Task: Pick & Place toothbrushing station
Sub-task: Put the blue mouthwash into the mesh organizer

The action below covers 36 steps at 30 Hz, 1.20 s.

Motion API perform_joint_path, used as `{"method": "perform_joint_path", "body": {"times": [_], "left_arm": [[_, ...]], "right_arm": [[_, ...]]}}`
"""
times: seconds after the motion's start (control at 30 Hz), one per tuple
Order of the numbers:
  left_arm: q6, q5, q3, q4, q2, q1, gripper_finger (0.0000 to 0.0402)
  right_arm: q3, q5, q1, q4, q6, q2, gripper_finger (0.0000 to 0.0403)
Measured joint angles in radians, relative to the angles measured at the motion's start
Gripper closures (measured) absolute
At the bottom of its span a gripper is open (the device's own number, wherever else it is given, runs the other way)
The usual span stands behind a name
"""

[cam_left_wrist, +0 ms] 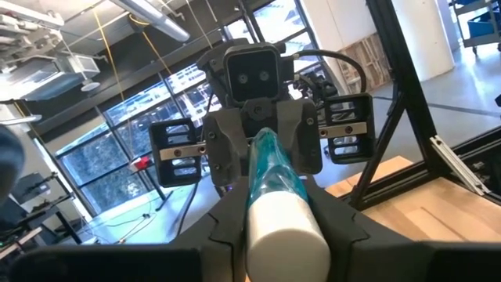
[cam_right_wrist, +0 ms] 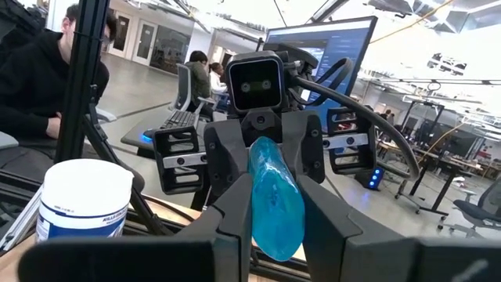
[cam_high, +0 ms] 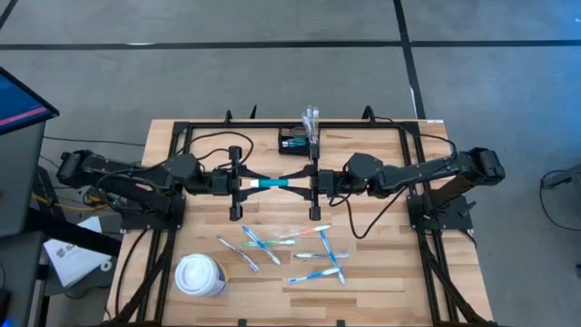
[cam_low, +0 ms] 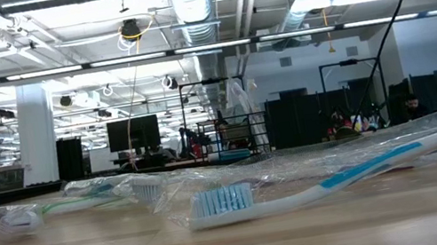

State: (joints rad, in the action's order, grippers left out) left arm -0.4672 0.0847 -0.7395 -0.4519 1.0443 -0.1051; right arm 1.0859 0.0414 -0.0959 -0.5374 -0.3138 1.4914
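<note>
toothbrush (cam_low: 320, 184) nearest, wrapped | left pincer (cam_high: 243, 183), right pincer (cam_high: 309, 183) clamp tube (cam_high: 269, 183) mid-table | organiser (cam_high: 298, 141) at far edge

The wooden table (cam_high: 381, 282) stands on a grey concrete floor (cam_high: 272, 82) with dark lines. Beyond the table, silver ducts (cam_low: 198, 4) and pipes run under the ceiling. Monitors (cam_low: 132, 136) and dark cabinets (cam_low: 300, 122) are far behind it. A person (cam_right_wrist: 35, 78) sits at a desk near a large blue screen (cam_right_wrist: 329, 47).
</note>
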Motion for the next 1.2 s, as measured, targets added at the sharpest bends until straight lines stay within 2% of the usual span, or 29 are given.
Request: {"method": "perform_joint_path", "body": {"times": [0.3, 0.37, 0.53, 0.67, 0.87, 1.07, 1.2], "left_arm": [[-0.005, 0.016, 0.000, 0.003, 0.000, 0.000, 0.0321], [-0.007, 0.030, 0.000, 0.009, -0.003, 0.000, 0.0321], [-0.008, 0.076, 0.001, 0.057, -0.019, 0.000, 0.0321], [-0.008, 0.126, 0.001, 0.102, -0.042, 0.003, 0.0321], [-0.001, 0.175, 0.001, 0.149, -0.051, 0.051, 0.0321], [0.041, 0.193, 0.001, 0.195, -0.047, 0.169, 0.0321], [0.103, 0.081, 0.000, 0.226, -0.044, 0.285, 0.0321]], "right_arm": [[0.000, 0.000, 0.000, 0.004, 0.000, 0.000, 0.0332], [0.000, 0.008, 0.000, 0.008, 0.000, 0.000, 0.0309], [0.000, 0.066, 0.006, 0.083, 0.006, -0.020, 0.0217], [0.001, 0.116, 0.017, 0.200, 0.051, -0.060, 0.0186], [0.001, 0.117, 0.037, 0.369, 0.115, -0.098, 0.0195], [0.001, 0.117, 0.048, 0.528, 0.167, -0.095, 0.0224], [0.001, 0.117, 0.054, 0.619, 0.177, -0.095, 0.0244]]}}
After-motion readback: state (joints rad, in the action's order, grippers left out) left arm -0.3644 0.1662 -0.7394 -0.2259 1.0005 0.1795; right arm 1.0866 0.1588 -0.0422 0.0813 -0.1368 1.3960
